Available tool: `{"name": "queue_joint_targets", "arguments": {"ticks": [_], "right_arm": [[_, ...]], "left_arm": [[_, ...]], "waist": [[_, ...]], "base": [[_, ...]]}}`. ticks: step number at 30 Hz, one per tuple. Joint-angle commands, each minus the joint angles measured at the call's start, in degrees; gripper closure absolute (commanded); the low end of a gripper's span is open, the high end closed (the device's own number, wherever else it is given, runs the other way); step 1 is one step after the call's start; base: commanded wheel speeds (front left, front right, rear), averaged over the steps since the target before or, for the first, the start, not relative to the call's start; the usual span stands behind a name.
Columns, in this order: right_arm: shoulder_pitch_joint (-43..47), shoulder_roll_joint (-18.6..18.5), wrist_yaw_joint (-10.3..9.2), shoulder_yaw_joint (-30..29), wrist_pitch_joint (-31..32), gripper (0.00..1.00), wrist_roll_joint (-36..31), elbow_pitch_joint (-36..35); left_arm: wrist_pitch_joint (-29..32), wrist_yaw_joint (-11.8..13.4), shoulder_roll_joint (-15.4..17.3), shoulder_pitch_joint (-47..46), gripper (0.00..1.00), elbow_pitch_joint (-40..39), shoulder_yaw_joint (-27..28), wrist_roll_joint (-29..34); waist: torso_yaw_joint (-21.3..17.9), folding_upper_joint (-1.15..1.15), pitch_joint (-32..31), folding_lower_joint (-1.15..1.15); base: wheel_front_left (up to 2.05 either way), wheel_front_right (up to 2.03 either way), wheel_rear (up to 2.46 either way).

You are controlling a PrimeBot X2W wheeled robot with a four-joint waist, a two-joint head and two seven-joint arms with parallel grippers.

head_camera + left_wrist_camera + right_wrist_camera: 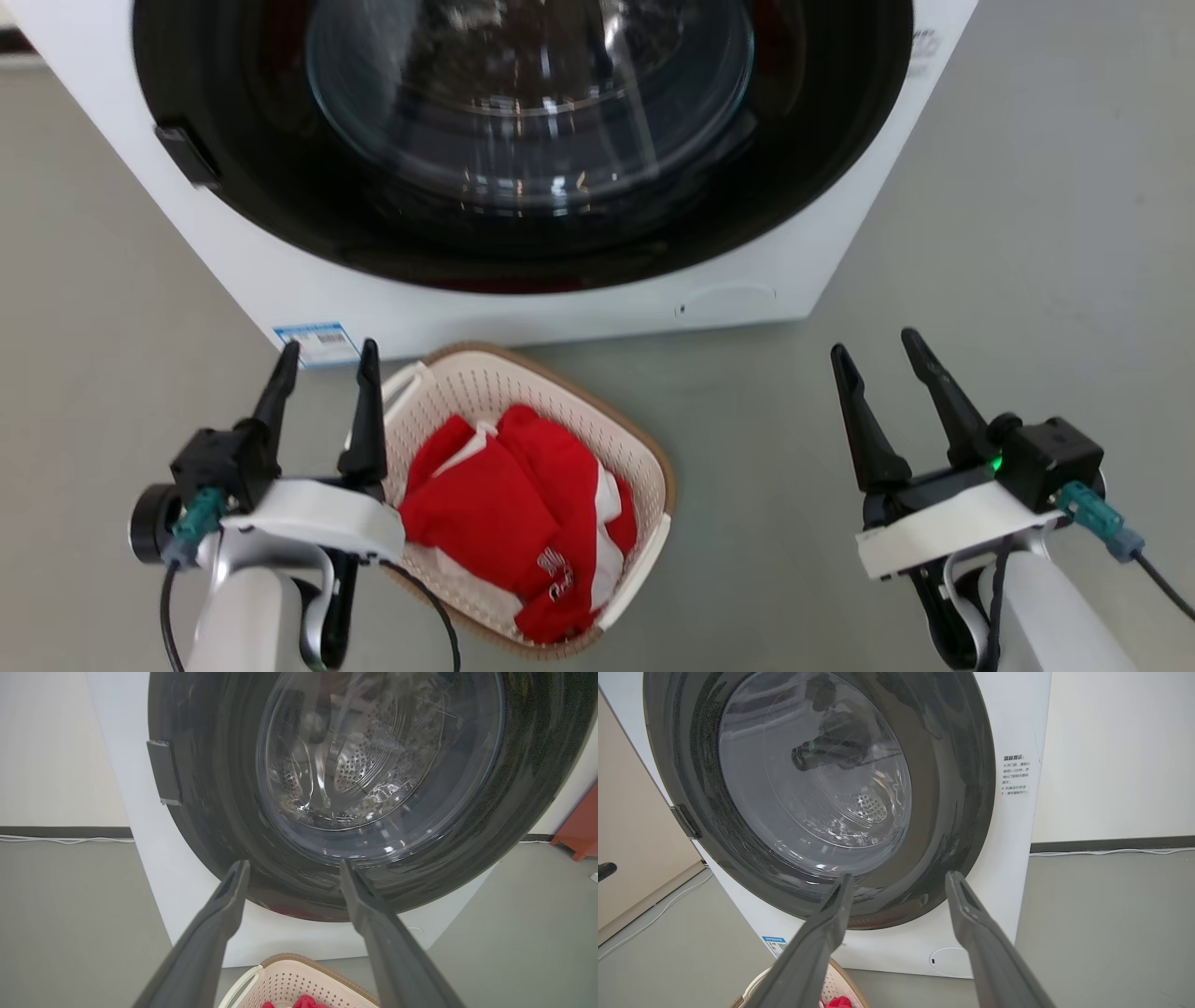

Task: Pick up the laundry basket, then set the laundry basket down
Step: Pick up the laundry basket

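The laundry basket (644, 467), cream-white and perforated with a tan rim, stands on the grey floor just in front of the washer, holding red and white clothing (523, 504). Its far rim also shows in the left wrist view (299, 975) and at the bottom of the right wrist view (833, 984). My left gripper (327, 359) is open, hovering over the basket's left edge with nothing between its fingers. My right gripper (873, 350) is open too, well to the right of the basket over bare floor.
A white front-loading washer (560, 299) with a round dark glass door (532, 131) stands right behind the basket. Grey floor spreads on both sides. A wall with a cable along its base (1111, 851) and a red object (579, 830) lie beyond.
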Motion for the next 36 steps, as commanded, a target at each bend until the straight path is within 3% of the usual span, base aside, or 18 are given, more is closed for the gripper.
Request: {"name": "queue_joint_targets", "arguments": {"ticks": [1, 10, 23, 36], "right_arm": [[-1.8, -0.3, 0.41, 1.2, -0.6, 0.00, 0.7, -1.8], [-5.3, -0.5, 0.41, 1.9, -0.6, 0.00, 1.4, -2.6], [-9.5, -0.7, 0.41, 3.2, -0.6, 0.00, 2.3, -2.9], [-11.9, -0.5, 0.41, 3.5, -0.6, 0.00, 2.6, -3.4]], "left_arm": [[-0.3, -0.5, 0.8, -2.8, 0.00, -0.7, 2.2, 0.9], [-0.3, -2.1, 2.1, -10.4, 0.00, 6.5, 5.9, 1.1], [-0.3, -3.2, 7.3, -21.6, 0.00, 22.7, 7.5, 2.4], [-0.3, -3.6, 15.3, -31.2, 0.00, 39.8, -3.4, 0.0]], "waist": [[-0.4, 0.00, 2.9, 0.00], [-1.4, 0.00, 10.9, 0.00], [-3.0, 0.00, 20.8, 0.00], [-4.3, 0.00, 27.5, 0.00]], "base": [[0.00, 0.00, 0.00], [0.00, 0.00, 0.00], [0.00, 0.00, 0.00], [0.00, 0.00, 0.00]]}}
